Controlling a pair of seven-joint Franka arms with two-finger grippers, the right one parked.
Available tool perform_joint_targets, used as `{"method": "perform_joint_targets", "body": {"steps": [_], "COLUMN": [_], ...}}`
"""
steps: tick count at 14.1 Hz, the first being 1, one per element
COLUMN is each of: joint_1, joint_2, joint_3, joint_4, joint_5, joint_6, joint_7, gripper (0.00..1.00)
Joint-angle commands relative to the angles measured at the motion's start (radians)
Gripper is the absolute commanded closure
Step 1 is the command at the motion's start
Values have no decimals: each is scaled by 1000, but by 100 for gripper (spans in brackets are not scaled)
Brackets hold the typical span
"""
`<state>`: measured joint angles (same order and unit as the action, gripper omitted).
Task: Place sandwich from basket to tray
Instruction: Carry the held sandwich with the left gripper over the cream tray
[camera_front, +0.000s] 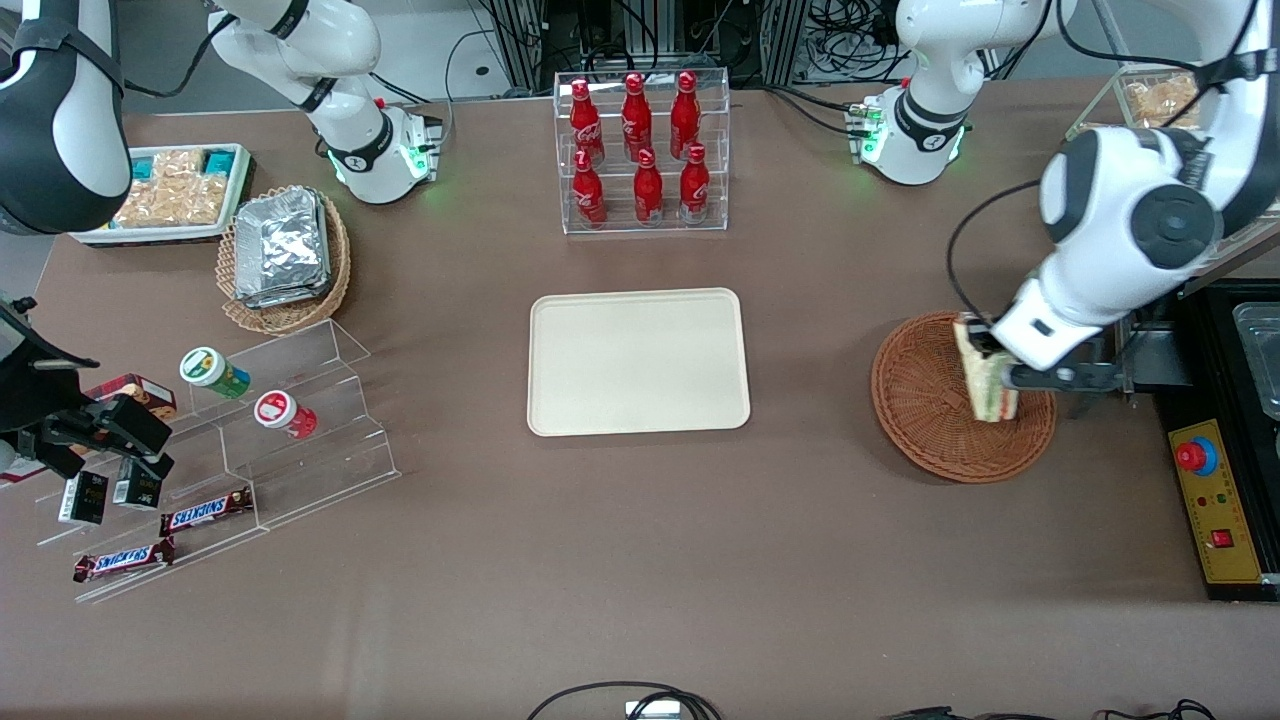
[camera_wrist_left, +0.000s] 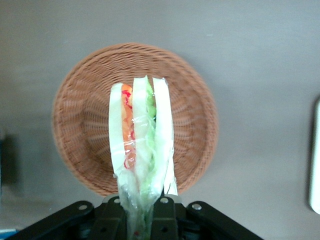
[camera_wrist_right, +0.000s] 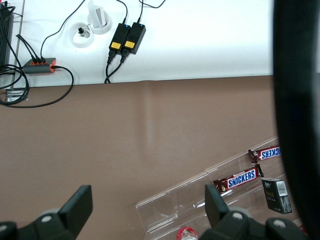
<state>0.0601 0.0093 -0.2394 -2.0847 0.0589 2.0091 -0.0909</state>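
My left gripper (camera_front: 1000, 372) is shut on the sandwich (camera_front: 983, 380), a plastic-wrapped wedge of white bread with red, green and orange filling. It holds the sandwich lifted above the round reddish-brown wicker basket (camera_front: 925, 400), which has nothing else in it. In the left wrist view the sandwich (camera_wrist_left: 141, 135) hangs between the fingers (camera_wrist_left: 167, 212) over the basket (camera_wrist_left: 80, 125). The cream-beige tray (camera_front: 638, 361) lies flat in the middle of the table, toward the parked arm from the basket, with nothing on it.
A clear rack of red bottles (camera_front: 640, 150) stands farther from the front camera than the tray. A black control box with a red button (camera_front: 1215, 500) sits beside the basket at the working arm's end. A tan basket of foil packets (camera_front: 283, 255) and acrylic snack steps (camera_front: 250, 440) lie toward the parked arm's end.
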Motion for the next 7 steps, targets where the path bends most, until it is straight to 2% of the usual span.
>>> {"method": "perform_joint_targets", "body": {"steps": [1,4,7], "joint_1": [-2,-2,-3], "joint_2": [14,44,139], "joint_3": [-114,-217,-332], "joint_4": [58,95,156], "joint_5": [-4,-11,-2], "joint_6": [-53,-61,-55], "joint_7": [-6,-113,-272], "gripper": [100,100,100]}}
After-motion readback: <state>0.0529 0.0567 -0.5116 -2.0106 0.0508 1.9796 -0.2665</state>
